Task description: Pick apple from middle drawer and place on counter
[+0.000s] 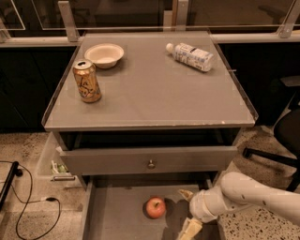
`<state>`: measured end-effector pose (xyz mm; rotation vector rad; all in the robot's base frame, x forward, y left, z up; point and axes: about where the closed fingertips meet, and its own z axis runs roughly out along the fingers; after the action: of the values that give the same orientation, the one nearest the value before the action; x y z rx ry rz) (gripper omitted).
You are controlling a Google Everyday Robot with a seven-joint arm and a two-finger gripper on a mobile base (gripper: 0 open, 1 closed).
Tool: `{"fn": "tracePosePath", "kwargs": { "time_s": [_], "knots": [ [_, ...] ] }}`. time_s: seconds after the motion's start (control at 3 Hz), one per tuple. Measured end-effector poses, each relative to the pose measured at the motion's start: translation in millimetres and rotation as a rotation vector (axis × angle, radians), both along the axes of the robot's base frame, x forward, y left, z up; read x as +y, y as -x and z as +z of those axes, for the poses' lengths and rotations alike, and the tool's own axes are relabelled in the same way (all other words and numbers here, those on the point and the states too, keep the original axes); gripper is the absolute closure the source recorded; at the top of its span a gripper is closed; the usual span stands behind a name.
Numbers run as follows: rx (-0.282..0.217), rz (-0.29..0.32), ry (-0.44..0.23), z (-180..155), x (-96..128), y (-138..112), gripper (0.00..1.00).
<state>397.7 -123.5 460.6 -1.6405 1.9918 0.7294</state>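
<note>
Apple [155,207]: in middle drawer [112,213], ungrasped. Tool [187,211]: jaws apart, at its 3 o'clock. Reach step, I reckon; next, straddle and close.

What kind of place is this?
Probably an office or lab corner: glass partitions behind the counter, an office chair, loose cables on the floor. The tool hovers over the middle drawer, beside the apple.

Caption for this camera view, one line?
Open tool beside the round red-orange apple inside the pulled-out grey middle drawer, below the matt-grey counter.
</note>
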Motion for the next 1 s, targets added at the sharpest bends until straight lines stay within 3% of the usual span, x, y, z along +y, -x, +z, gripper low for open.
{"fn": "tracePosePath", "kwargs": {
  "time_s": [0.33, 1.0],
  "knots": [
    [-0.037, -0.034, -0.074, -27.6, 20.6, -19.6, 0.0],
    [-0.066, -0.048, -0.105, -39.4, 28.5, -30.9, 0.0]
  ]
}}
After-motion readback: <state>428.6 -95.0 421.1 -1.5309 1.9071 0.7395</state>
